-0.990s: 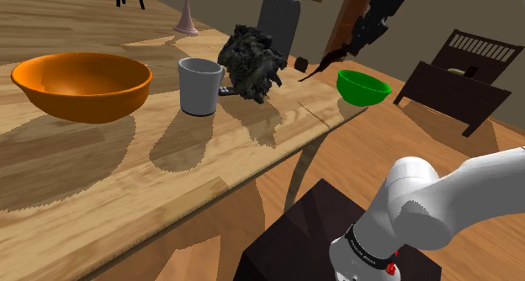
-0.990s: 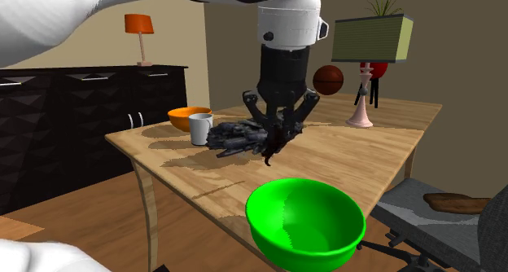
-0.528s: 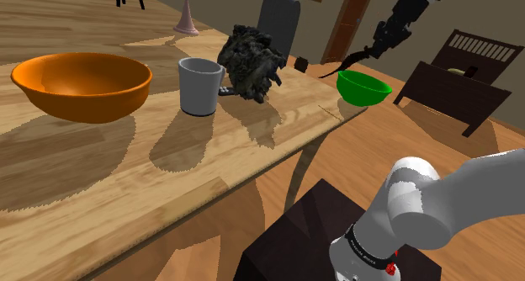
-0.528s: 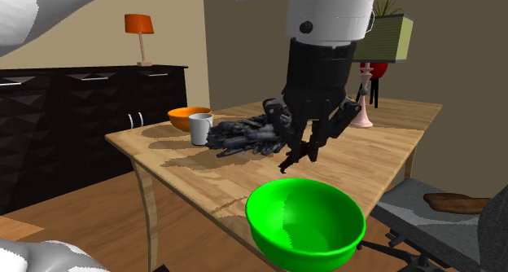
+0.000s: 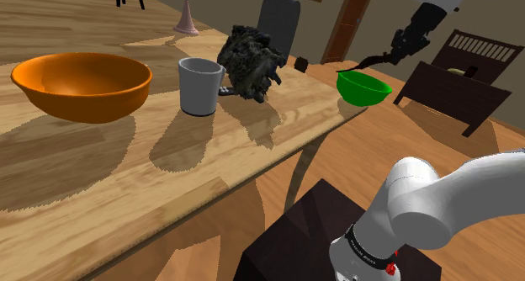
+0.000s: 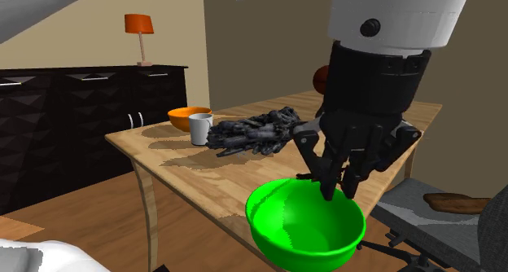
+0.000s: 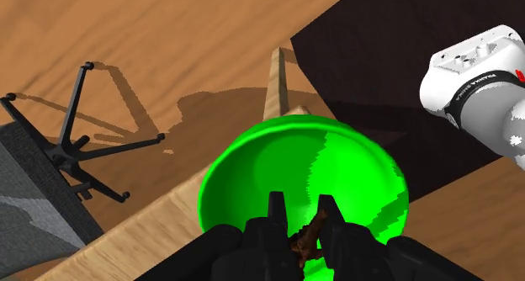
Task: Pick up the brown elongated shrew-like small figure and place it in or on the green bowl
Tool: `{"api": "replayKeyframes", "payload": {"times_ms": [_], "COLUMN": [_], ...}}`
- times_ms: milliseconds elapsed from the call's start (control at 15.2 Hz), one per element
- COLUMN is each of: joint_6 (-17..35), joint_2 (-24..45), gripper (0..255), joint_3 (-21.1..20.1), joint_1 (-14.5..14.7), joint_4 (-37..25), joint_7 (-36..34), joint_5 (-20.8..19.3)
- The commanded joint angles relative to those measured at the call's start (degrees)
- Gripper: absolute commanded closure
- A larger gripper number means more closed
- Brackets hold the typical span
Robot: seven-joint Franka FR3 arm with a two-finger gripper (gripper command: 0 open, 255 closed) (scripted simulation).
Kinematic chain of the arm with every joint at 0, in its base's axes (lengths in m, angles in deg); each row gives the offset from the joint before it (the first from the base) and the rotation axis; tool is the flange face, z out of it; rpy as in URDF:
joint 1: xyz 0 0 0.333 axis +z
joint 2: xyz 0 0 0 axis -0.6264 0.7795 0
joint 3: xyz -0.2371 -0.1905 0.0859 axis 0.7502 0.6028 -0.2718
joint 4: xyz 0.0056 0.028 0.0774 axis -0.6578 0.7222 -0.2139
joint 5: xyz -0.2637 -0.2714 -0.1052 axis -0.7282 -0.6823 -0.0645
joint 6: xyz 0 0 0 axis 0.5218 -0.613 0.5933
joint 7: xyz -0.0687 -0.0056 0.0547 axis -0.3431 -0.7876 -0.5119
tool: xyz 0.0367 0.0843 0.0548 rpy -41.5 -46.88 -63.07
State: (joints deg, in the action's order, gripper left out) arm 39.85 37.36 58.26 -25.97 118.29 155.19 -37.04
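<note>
Inspector: Room and work surface?

Operator: Domestic room with beige walls and a wooden floor point(image 6: 98, 221). The bench point(image 5: 168, 178) is light wood with visible grain. A black sideboard point(image 6: 73, 116) stands along the wall behind it and carries an orange lamp point(image 6: 139, 26). A dark dresser point(image 5: 458, 77) stands past the bench's far corner. The arm's stand point(image 5: 311, 237), a dark box, sits on the floor beside the bench's long edge.

Inspector: Items on the bench?

Operator: The orange bowl point(image 5: 80, 84) sits toward one end. The grey mug point(image 5: 200, 86) is near it, and the dark shaggy lump point(image 5: 251, 62) is just beside the mug. A pink stand point(image 5: 187, 18) is at the far edge. A small dark cube point(image 5: 300, 63) is off the bench, beyond its far edge. The green bowl sits at the corner of the opposite end, well apart from the mug and the orange bowl. A grey office chair point(image 6: 440, 217) stands near that corner, and its star base point(image 7: 76, 145) rests on the floor.

Inspector: Pincer and task item?

Operator: The black pincer point(image 6: 338, 185) points down over the green bowl's opening. Its fingertips are about level with the rim in the second exterior view. It is clenched on the brown figure point(image 7: 307, 235), a thin elongated piece gripped between the two fingers. In the shoulder view the figure's thin dark end juts sideways from the pincer. The figure is off the bench, above the bowl's interior. Whether it touches the bowl cannot be determined.
</note>
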Motion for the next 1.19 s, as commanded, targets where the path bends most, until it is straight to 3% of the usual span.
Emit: {"api": "replayKeyframes", "payload": {"times_ms": [0, 660, 1122], "joint_6": [1.28, 8.11, 8.36], "joint_2": [-0.82, -4.73, -4.86], "gripper": [255, 255, 255], "joint_3": [0.19, 0.33, 0.37], "joint_1": [-0.44, -2.7, -2.77], "joint_4": [1.98, 12.46, 12.82], "joint_7": [0.24, -0.17, -0.18], "joint_5": [-0.56, -2.71, -2.79]}}
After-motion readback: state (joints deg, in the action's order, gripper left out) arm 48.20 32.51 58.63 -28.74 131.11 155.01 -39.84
